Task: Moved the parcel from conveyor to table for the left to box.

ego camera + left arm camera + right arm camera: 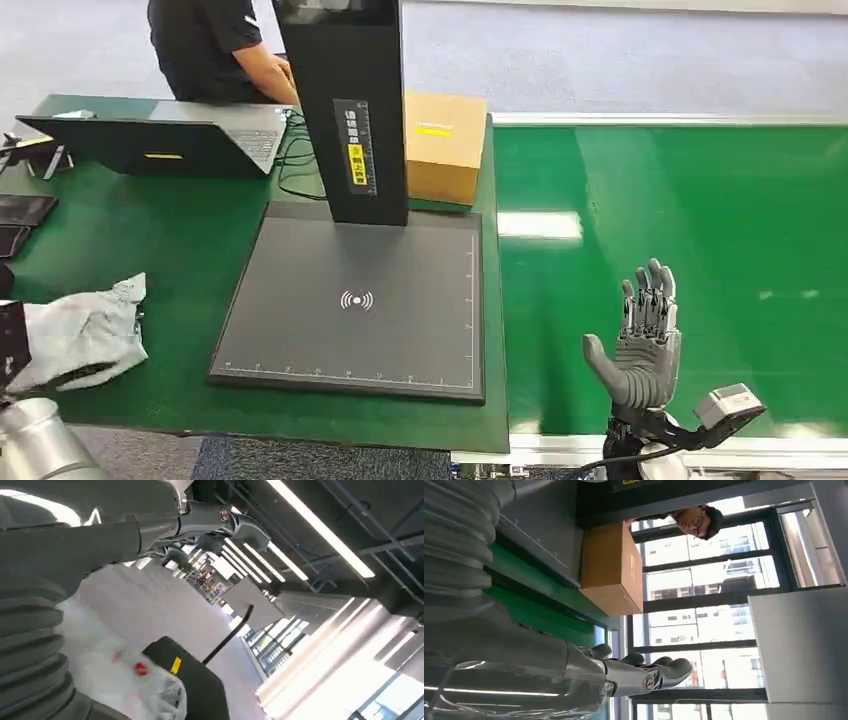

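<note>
- Head view shows our right hand raised over the near part of the green conveyor, palm upright, fingers straight and apart, holding nothing.
- Our right wrist view confirms it: the fingers are stretched out with nothing between them.
- We see the parcel, a crumpled grey-white bag, lying on the green table at its near left, left of the dark scanner pad.
- Our left hand appears in the left wrist view above the white parcel; we cannot tell whether it is released or clenched.
- A cardboard box sits at the table's far edge behind the black scanner post.
- A laptop lies at far left, with a person seated behind it.
</note>
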### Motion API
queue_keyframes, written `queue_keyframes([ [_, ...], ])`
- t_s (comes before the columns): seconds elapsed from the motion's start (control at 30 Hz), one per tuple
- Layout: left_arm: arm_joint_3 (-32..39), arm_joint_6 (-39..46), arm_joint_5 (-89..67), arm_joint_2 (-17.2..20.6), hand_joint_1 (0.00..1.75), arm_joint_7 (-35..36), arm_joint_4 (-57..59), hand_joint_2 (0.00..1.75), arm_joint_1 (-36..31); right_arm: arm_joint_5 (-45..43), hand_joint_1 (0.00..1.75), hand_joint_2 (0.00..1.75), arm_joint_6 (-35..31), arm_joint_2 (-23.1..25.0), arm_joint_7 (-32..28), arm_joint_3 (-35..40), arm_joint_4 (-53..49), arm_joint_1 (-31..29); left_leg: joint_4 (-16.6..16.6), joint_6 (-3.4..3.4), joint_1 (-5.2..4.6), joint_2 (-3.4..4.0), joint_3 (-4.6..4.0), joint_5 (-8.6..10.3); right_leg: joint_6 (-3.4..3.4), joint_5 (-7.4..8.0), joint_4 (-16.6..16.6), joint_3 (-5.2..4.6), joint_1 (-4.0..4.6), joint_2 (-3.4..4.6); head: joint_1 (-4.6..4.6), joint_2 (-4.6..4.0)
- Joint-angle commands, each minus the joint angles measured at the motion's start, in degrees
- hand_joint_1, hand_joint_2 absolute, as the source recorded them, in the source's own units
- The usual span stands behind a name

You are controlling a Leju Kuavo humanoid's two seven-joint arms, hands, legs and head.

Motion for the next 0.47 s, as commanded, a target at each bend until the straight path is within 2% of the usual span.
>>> queue_keyframes([
  [0.03, -10.5, -0.1, 10.7, -6.9, 0.0, 0.1, -17.3, 1.75, 3.1, -0.1, 0.0, 1.75, 0.0, -0.3, 0.0, 1.7, 2.1, -1.1, 0.1, -0.05, 0.08, -0.04, -0.03, -0.03, -0.03, -0.02, 0.0, 0.03, 0.07, -0.06, 0.02, 0.0],
  [0.07, -11.7, -0.1, 13.0, -7.1, 0.0, 0.1, -16.5, 1.75, 3.5, -0.2, 0.0, 1.75, 0.0, -0.3, -0.1, 1.8, 2.2, -1.0, 0.0, -0.04, 0.04, -0.11, -0.02, 0.0, -0.02, -0.02, 0.0, 0.04, 0.03, -0.12, 0.04, 0.0],
  [0.1, -19.4, -0.1, 23.3, -5.5, 0.0, 0.1, -10.8, 1.75, 6.1, -0.2, 0.0, 1.75, -0.1, -0.6, -0.3, 1.8, 2.3, -0.9, 0.0, -0.06, 0.06, -0.14, 0.03, -0.01, -0.04, -0.04, 0.0, 0.11, 0.05, -0.16, 0.02, 0.0],
  [0.13, -21.7, -0.1, 24.7, -4.9, 0.0, 0.1, -9.9, 1.75, 6.8, -0.3, 0.0, 1.75, -0.1, -0.6, -0.3, 1.8, 2.3, -0.9, 0.0, -0.04, 0.01, -0.25, 0.05, 0.05, -0.03, -0.04, -0.1, 0.14, 0.0, -0.27, 0.02, 0.0],
  [0.17, -31.1, -0.1, 30.6, -3.4, 0.0, 0.1, -8.6, 1.75, 10.0, -0.3, 0.0, 1.75, 0.0, -0.9, -0.5, 1.7, 2.4, -0.6, -0.1, -0.06, 0.0, -0.33, 0.13, 0.07, -0.04, -0.04, -0.1, 0.23, 0.0, -0.35, 0.04, 0.0],
  [0.2, -36.8, -5.3, 35.4, -2.1, 0.0, 0.5, -7.7, 1.75, 11.8, -0.3, 0.0, 1.75, 0.1, -1.0, -0.8, 1.7, 2.5, -0.5, -0.1, -0.04, -0.02, -0.37, 0.1, 0.08, -0.02, -0.04, -0.1, 0.19, -0.02, -0.39, 0.02, 0.0],
  [0.23, -39.5, -3.0, 35.8, -1.8, 0.0, 1.3, -7.8, 1.75, 12.4, -0.3, 0.0, 1.75, 0.3, -1.1, -0.8, 1.6, 2.6, -0.5, -0.1, -0.03, -0.01, -0.32, 0.04, 0.07, -0.02, -0.03, -0.1, 0.11, -0.01, -0.34, 0.0, 0.0],
  [0.27, -44.7, -14.4, 45.2, -0.8, 0.0, 2.5, -9.1, 1.75, 14.5, 0.0, 0.0, 1.75, 1.1, -1.4, -1.2, 2.0, 3.0, -0.8, -0.1, -0.06, 0.02, -0.41, 0.06, 0.08, -0.03, -0.04, -0.1, 0.17, 0.02, -0.43, 0.0, 0.0],
  [0.3, -47.7, -21.8, 49.4, -0.3, 0.0, 4.1, -9.2, 1.75, 15.7, 0.3, 0.0, 1.75, 1.5, -1.6, -1.4, 2.3, 3.6, -1.3, 0.0, -0.03, 0.01, -0.26, 0.01, 0.04, -0.01, -0.03, -0.1, 0.06, 0.02, -0.28, 0.02, 0.0],
  [0.37, -51.0, -27.8, 53.0, -0.4, 0.0, 4.5, -8.7, 1.75, 17.5, 1.4, 0.0, 1.75, 1.9, -1.9, -1.9, 3.2, 4.5, -2.3, -0.1, -0.04, 0.0, -0.3, 0.05, 0.05, 0.0, -0.03, -0.1, 0.14, 0.01, -0.32, 0.04, 0.0],
  [0.47, -54.7, -32.5, 54.5, -0.6, 0.0, 5.8, -7.0, 1.75, 18.6, 2.4, 0.0, 1.75, 1.8, -2.0, -2.2, 4.2, 5.0, -3.1, 0.0, -0.01, -0.05, -0.09, 0.08, -0.01, 0.03, -0.01, -0.1, 0.1, -0.05, -0.06, 0.0, 0.0],
])
